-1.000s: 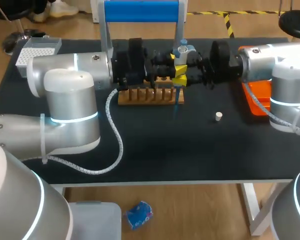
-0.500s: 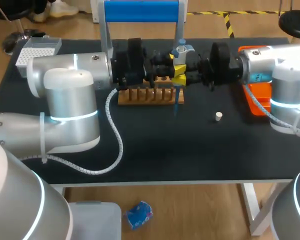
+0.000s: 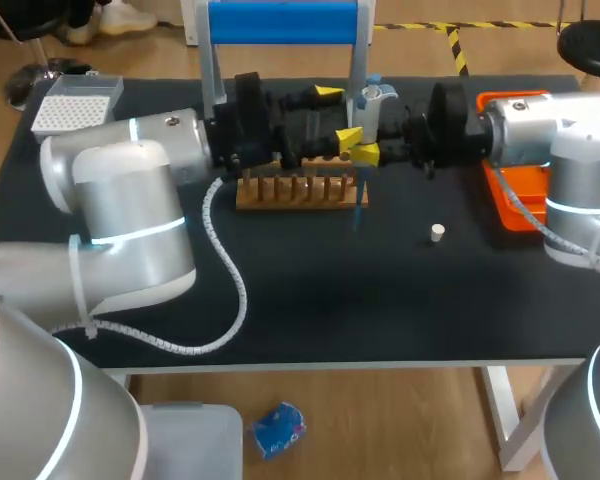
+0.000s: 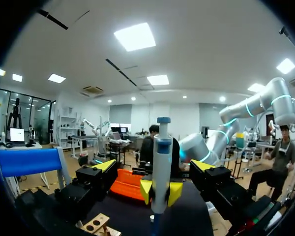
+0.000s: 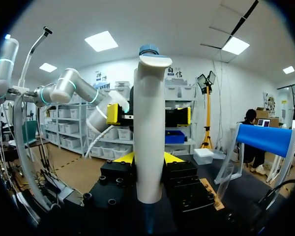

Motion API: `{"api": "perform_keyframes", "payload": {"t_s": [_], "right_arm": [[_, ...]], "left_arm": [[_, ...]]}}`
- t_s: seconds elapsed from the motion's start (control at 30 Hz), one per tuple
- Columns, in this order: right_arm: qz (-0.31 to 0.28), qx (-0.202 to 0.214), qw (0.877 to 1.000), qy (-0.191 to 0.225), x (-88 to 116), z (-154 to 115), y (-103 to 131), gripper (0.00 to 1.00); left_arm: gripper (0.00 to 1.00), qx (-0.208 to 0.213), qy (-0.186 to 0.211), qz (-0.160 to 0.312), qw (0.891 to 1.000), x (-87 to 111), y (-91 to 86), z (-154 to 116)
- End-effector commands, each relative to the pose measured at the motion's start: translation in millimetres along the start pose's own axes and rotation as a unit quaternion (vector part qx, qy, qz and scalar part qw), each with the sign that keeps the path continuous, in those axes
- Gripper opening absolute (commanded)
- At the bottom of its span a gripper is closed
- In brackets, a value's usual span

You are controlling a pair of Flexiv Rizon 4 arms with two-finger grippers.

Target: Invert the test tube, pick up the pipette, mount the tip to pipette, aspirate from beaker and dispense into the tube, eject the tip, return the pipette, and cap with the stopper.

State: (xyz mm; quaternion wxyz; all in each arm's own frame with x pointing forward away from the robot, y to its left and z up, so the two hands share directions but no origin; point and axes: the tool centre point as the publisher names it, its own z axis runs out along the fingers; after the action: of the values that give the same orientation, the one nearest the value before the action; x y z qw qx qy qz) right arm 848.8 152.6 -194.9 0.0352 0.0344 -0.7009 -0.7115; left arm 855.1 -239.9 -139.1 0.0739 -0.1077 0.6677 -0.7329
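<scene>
**Black table and the things on it**

The black table (image 3: 380, 300) carries a wooden rack (image 3: 300, 192) near its back middle; a small white stopper (image 3: 437, 233) lies alone, in front and to the right of the rack; an orange tray (image 3: 510, 205) sits at the right edge; a white tip box (image 3: 75, 100) stands at the back left corner.

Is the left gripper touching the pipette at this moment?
Apart. The left wrist view shows the left gripper open, a clear gap between each finger and the pipette.
</scene>
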Motion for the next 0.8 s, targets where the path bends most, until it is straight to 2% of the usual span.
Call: {"api": "perform_keyframes", "payload": {"t_s": [0.03,0.3,0.67,0.8], "right_arm": [[-0.004,0.003,1.000,-0.011,6,-20,6,0.00],[-0.015,0.013,1.000,-0.024,-1,-57,15,0.00],[-0.040,-0.001,0.999,-0.023,-12,-119,34,0.00],[-0.047,-0.005,0.999,-0.026,-19,-139,42,0.00]], "left_arm": [[1.00,0.043,-0.025,-0.011,0.999,4.4,0.3,-10],[1.00,0.043,-0.025,-0.011,0.999,4.4,0.3,-10],[1.00,0.043,-0.025,-0.011,0.999,4.4,0.3,-10],[1.00,0.017,-0.030,-0.002,0.999,-2.6,-10.3,7]]}}
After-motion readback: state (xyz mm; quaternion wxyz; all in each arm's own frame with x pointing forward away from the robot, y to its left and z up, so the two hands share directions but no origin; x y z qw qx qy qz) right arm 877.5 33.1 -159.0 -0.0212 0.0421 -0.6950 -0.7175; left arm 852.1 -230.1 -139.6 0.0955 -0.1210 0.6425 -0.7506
